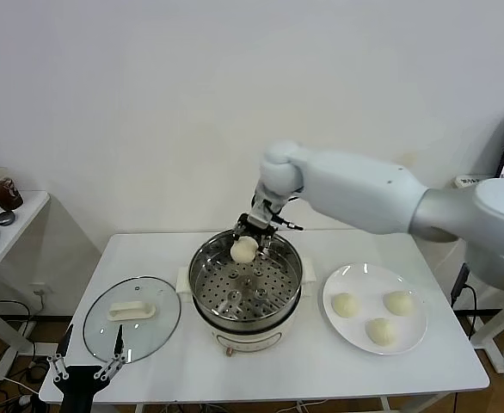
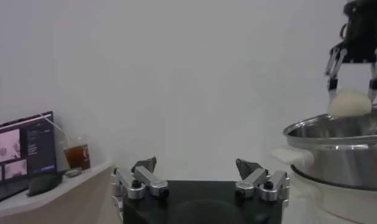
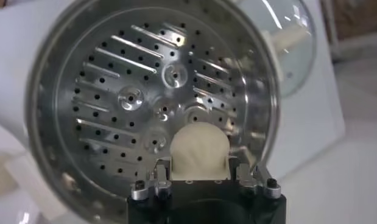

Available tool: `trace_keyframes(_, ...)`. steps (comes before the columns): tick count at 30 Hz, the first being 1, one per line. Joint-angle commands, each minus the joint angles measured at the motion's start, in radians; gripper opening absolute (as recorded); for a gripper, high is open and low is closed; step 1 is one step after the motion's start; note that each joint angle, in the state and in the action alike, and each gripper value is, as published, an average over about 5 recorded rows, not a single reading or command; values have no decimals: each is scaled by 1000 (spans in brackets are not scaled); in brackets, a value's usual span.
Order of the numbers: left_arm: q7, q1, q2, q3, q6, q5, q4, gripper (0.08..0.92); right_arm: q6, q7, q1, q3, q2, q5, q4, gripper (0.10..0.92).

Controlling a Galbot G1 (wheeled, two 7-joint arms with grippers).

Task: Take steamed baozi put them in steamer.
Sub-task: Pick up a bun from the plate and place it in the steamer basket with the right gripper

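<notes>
**One bun held over the steamer, three on the plate**

At the table's front left corner the left gripper [image 1: 86, 368] sits idle, its fingers spread wide with nothing between them. Just beyond it the glass lid [image 1: 132, 317] lies flat on the white table [image 1: 321, 361], beside the pot.

In the middle stands the steamer [image 1: 246, 297], its perforated tray [image 3: 133, 103] bare. Over the far rim hangs the right gripper [image 1: 246, 245], clenched on one steamed baozi [image 1: 244, 249]; the right wrist view shows the bun [image 3: 199, 149] pinched between the two fingers above the tray, not touching it.

To the right, the white plate [image 1: 355, 280] carries the other three baozi [image 1: 380, 330], set apart from one another.
</notes>
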State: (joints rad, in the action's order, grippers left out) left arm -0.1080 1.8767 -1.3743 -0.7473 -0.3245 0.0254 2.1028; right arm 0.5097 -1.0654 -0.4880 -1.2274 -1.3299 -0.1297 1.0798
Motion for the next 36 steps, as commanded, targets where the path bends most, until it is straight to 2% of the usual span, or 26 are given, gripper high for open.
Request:
trace_keyframes(1,0,0,-1,-5,0,0,2,823,171,26,65,-4,-79,-205,-120,552)
trace_keyframes(15,-2,2,-3,-12,-4,-1,1,823,236,91,114,69,-103,-323,-219,571)
trace_keyframes(20,-4,4,-4,-13,-6,-2,2,823,232,98,88,73,-87,-249,-190,678)
trace_keyframes(23,-4,4,-4,-14,-6,-2,4,823,179,73,36,53,-42,-114,-112,760)
trace_keyframes(27,-4,3,-3,-15,-5,-2,8,823,-49,17,-89,-6,76,142,103,815)
trace_keyframes(31,-10,2,4,-12,10,0,16,823,-475,-13,-211,-67,273,347,353,822)
trace_keyframes(34,-27,4,13,-5,65,5,38,823,-786,-18,-268,-90,416,368,496,823)
trace_keyframes(36,-37,3,19,-3,116,11,56,823,-907,-24,-289,-104,491,341,556,823)
